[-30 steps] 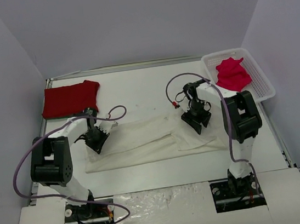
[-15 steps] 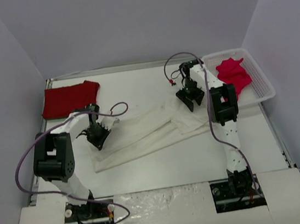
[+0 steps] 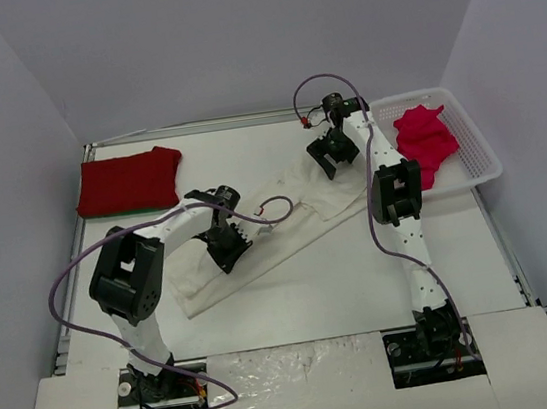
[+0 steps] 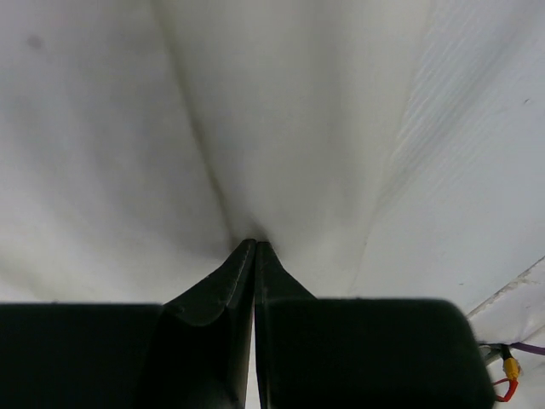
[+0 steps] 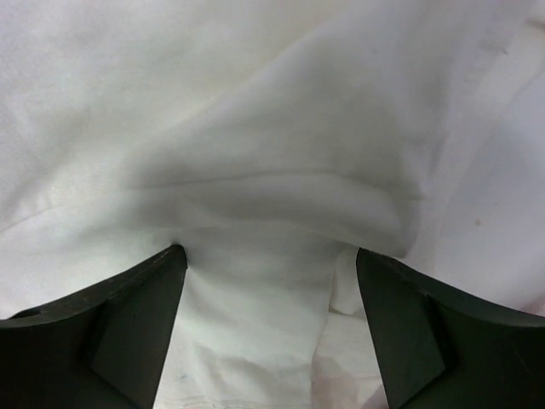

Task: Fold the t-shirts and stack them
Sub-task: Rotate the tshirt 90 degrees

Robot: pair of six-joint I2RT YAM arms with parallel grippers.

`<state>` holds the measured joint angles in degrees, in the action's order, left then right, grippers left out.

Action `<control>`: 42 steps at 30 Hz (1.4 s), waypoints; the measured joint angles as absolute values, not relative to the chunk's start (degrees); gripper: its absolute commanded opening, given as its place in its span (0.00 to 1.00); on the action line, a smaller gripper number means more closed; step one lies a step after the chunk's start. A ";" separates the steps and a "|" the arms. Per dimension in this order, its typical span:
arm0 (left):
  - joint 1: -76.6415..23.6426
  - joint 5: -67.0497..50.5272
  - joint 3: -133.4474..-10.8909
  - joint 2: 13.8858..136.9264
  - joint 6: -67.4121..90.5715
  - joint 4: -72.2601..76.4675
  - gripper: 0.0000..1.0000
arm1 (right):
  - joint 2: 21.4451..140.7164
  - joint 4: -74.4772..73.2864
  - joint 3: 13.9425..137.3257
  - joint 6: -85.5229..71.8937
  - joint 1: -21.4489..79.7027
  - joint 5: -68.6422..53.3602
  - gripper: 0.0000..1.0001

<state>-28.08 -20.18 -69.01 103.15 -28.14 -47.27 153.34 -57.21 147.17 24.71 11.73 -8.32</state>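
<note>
I am clenching my left claw (image 4: 255, 245) on a pinch of the cream-white t-shirt (image 3: 286, 225), which is lying slantwise from the worktop's (image 3: 315, 290) near-left toward its far-right corner. My right claw (image 3: 333, 148) is released but down on the far end, nearer the basket (image 3: 479, 152).

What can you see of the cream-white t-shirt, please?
The cream-white t-shirt is soft, creased cloth, lying as a long diagonal band on the table, from near left to far right. The left gripper is shut on a fold of it; the right gripper stands open over its far end.
</note>
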 measured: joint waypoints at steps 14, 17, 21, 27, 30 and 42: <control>-31.86 -24.51 -72.97 108.33 -27.59 -49.01 0.02 | 154.67 -42.02 148.94 22.50 16.16 -5.43 1.00; -32.80 -25.45 -73.06 108.62 -27.57 -49.19 0.02 | 155.15 -39.83 149.27 22.24 16.84 -5.15 1.00; -35.66 -26.85 -73.73 109.36 -26.94 -49.58 0.02 | 155.50 -37.63 149.49 21.85 17.72 -5.13 1.00; -41.36 -30.92 -78.04 113.08 -25.47 -51.68 0.02 | 155.79 -35.83 149.51 21.82 18.96 -4.89 1.00; -43.62 -33.87 -81.73 116.18 -24.14 -53.15 0.03 | 155.96 -35.07 149.67 21.82 19.40 -4.80 1.00; -50.11 -38.92 -95.13 125.32 -19.25 -57.19 0.02 | 156.03 -34.48 149.69 21.82 19.73 -4.71 1.00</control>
